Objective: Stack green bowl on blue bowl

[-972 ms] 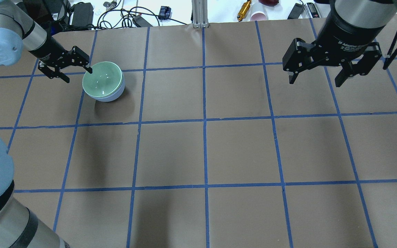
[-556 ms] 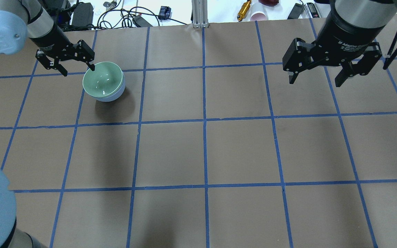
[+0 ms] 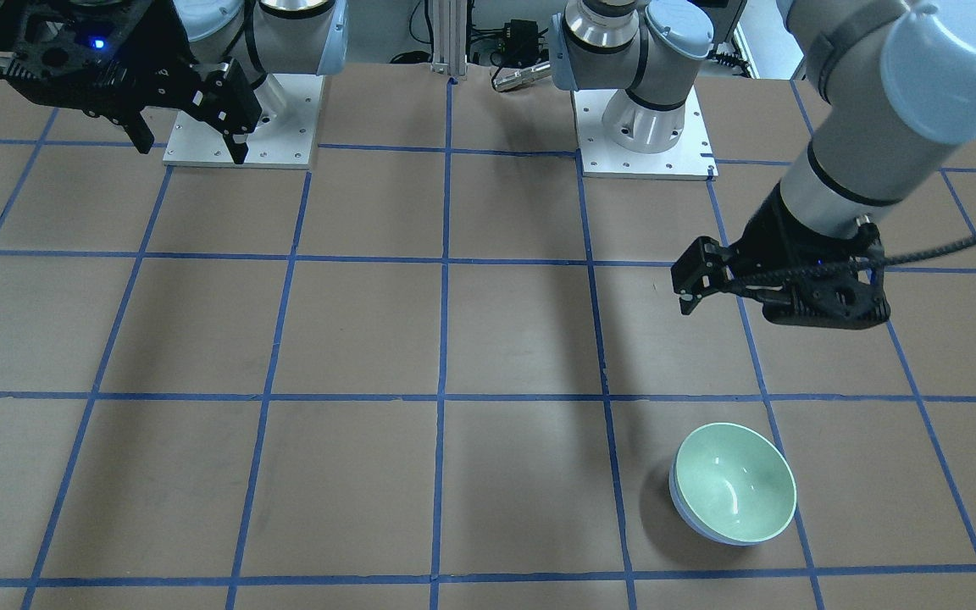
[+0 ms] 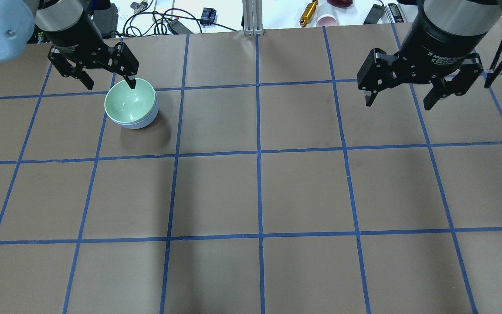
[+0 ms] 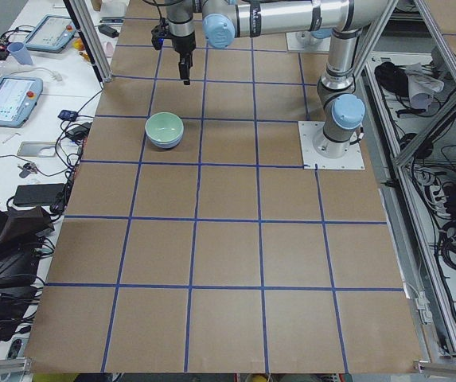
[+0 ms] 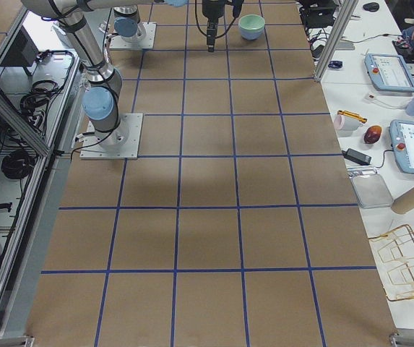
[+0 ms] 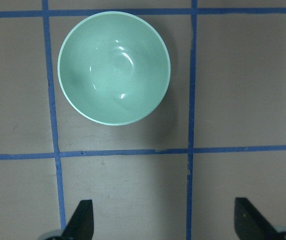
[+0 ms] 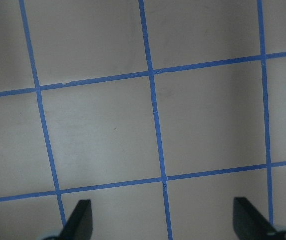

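Green bowl (image 4: 130,101) sits nested inside blue bowl (image 4: 145,123), mouth up. Only a thin blue crescent shows under its rim. The pair stands on the surface (image 4: 303,192), in the far-left part from the robot's side, just beside a crossing of the blue tape grid (image 4: 259,152). It looks roughly level; can't tell if it's fully seated.

L tool (image 4: 110,84) hangs raised on the robot's side of the stack, fingers apart, gripping nothing. The wrist view shows both fingertips (image 7: 81,220) clear of the bowls w/ bare surface between. R tool (image 4: 398,104) hovers well apart on the other side, fingers also apart, empty.

Judgement: stacking is prob. done, so the step in hand is getting the L arm clear.
- Go straight up first, w/ no sideways sweep across the rim.
- Leave the fingers wide so neither tip clips the green lip & tips or slides the light, glossy pair.
- Then check via the wrist cam that the rims are concentric and the green one doesn't rock.

Writing: print (image 4: 445,55) on R tool's body reads "2F Adaptive", w/ the rest cut off. The smaller line under it is too small to read. No marks visible on either bowl.
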Robot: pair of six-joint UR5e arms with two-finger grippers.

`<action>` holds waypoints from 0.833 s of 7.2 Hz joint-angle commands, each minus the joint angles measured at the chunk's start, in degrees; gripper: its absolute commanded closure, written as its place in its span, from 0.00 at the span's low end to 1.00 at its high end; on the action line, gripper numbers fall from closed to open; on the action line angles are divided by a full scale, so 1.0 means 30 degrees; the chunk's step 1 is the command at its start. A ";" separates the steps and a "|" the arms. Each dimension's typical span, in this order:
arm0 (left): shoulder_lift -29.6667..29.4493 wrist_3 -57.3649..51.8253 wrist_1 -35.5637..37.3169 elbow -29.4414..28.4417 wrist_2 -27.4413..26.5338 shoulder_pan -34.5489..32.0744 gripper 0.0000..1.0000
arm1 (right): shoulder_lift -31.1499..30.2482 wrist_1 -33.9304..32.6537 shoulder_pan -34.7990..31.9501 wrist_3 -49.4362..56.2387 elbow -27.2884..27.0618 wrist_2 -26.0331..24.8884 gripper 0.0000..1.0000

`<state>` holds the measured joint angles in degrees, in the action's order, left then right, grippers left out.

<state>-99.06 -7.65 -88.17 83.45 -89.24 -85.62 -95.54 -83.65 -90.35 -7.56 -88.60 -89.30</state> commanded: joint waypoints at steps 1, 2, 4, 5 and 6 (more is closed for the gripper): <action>0.1113 0.0089 -0.0082 0.0569 0.0184 -0.0492 0.00 | 0.0000 -0.0008 0.0000 0.0000 -0.0028 0.0000 0.00; 0.1755 -0.0230 -0.0314 0.0657 0.0156 -0.0492 0.00 | 0.0000 0.0021 0.0000 0.0000 -0.0028 0.0000 0.00; 0.2463 -0.0233 -0.0521 0.1037 0.0097 -0.0521 0.00 | 0.0000 0.0021 0.0000 0.0000 0.0001 0.0000 0.00; 0.2465 -0.0233 -0.0521 0.1242 0.0097 -0.0522 0.00 | 0.0000 -0.0008 0.0000 0.0000 0.0001 0.0000 0.00; 0.2436 -0.0233 -0.0521 0.1302 0.0039 -0.0522 0.00 | 0.0000 0.0021 0.0000 0.0000 0.0001 0.0000 0.00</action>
<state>-91.86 -8.34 -89.70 86.93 -88.98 -87.17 -95.54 -83.62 -90.35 -7.56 -88.61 -89.30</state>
